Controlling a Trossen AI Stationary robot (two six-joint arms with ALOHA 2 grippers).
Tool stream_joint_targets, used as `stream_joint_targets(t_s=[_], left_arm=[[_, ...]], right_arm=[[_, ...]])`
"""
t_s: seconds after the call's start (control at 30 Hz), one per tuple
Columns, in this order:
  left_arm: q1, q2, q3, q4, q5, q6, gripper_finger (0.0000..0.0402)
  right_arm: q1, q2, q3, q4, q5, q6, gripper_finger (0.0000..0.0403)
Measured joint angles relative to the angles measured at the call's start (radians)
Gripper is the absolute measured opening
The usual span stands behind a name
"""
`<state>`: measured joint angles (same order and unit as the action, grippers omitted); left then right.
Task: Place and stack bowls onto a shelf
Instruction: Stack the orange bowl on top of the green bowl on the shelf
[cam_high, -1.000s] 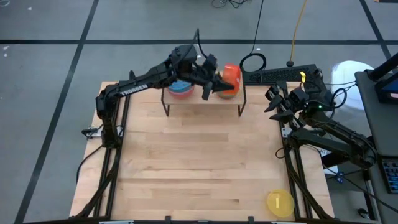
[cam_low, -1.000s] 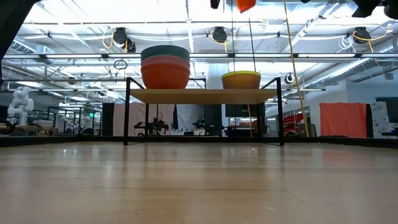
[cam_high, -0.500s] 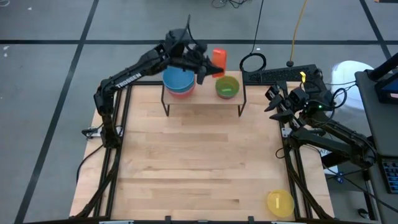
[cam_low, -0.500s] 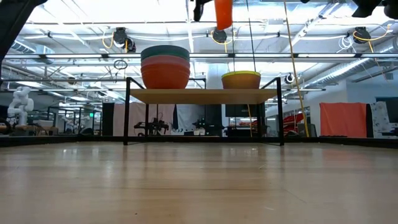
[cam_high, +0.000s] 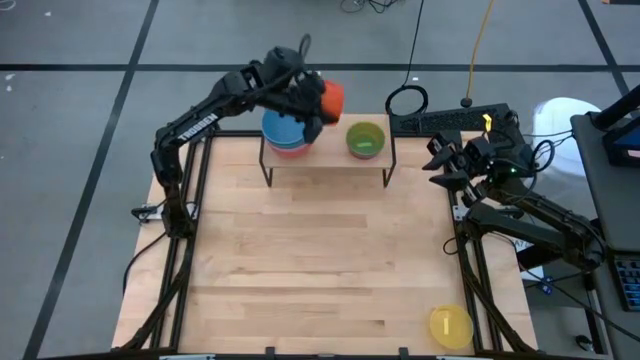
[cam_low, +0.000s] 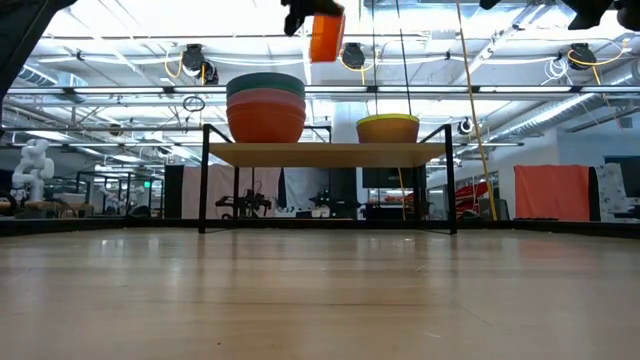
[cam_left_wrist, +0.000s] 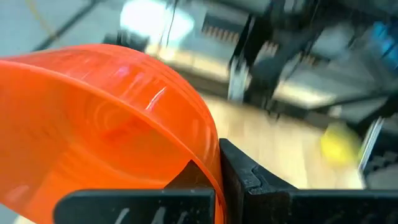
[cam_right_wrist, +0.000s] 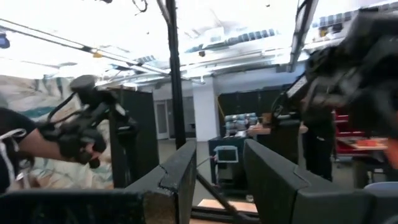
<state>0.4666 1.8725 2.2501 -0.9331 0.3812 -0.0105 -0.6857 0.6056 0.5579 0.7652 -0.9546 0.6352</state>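
The left gripper (cam_high: 318, 108) is clamped on the rim of an orange bowl (cam_high: 331, 96), carrying it tipped on edge high above the shelf (cam_high: 330, 160), presumably to drop it onto the blue-topped stack (cam_high: 285, 128) (or perhaps the green bowl (cam_high: 365, 139) beside it). The right gripper (cam_high: 440, 165) waits at the table's edge, fingers spread, holding nothing. A yellow bowl (cam_high: 450, 324) is left on the table.

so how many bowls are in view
At least 6: orange bowl in the left gripper above the shelf; stack showing three; green bowl beside it; yellow bowl on the table's near right corner. Nested ones may hide.
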Motion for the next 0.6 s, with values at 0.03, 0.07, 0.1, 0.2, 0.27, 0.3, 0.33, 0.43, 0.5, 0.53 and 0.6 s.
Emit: stream_joint_targets(t_s=[0.03,0.07,0.1,0.2,0.27,0.3,0.33,0.43,0.5,0.53,0.6], left_arm=[[-0.012,0.000,0.000,-0.040,-0.023,0.016,0.0003],[-0.027,0.000,0.000,-0.071,-0.042,0.027,0.0003],[-0.044,0.000,0.000,-0.091,-0.053,0.037,0.0003],[-0.099,0.000,0.000,-0.121,-0.080,0.067,0.0003],[-0.130,0.000,0.000,-0.132,-0.085,0.069,0.0003],[-0.145,0.000,0.000,-0.140,-0.088,0.068,0.0003],[-0.162,0.000,0.000,-0.151,-0.095,0.064,0.0003],[-0.221,-0.001,-0.011,-0.191,-0.145,0.061,0.0003],[-0.263,0.000,-0.020,-0.237,-0.169,0.061,0.0003],[-0.282,0.000,-0.024,-0.262,-0.173,0.061,0.0003],[-0.323,0.000,-0.037,-0.302,-0.173,0.061,0.0003]], right_arm=[[0.000,0.000,0.000,0.001,0.012,0.000,0.0125],[0.000,0.000,0.000,0.001,0.015,-0.001,0.0125],[0.000,0.000,0.000,0.001,0.016,-0.004,0.0125],[0.000,0.000,0.000,0.001,0.016,-0.020,0.0125],[0.000,0.000,0.000,-0.001,0.022,-0.020,0.0125],[0.000,0.000,0.000,-0.008,0.040,-0.020,0.0125],[0.000,0.000,0.000,-0.019,0.053,-0.020,0.0125],[0.000,0.001,0.000,-0.093,0.096,-0.020,0.0125],[0.000,0.004,0.000,-0.156,0.119,-0.022,0.0125],[0.000,0.008,0.000,-0.185,0.120,-0.024,0.0125],[0.000,0.018,0.000,-0.226,0.119,-0.026,0.0125]])
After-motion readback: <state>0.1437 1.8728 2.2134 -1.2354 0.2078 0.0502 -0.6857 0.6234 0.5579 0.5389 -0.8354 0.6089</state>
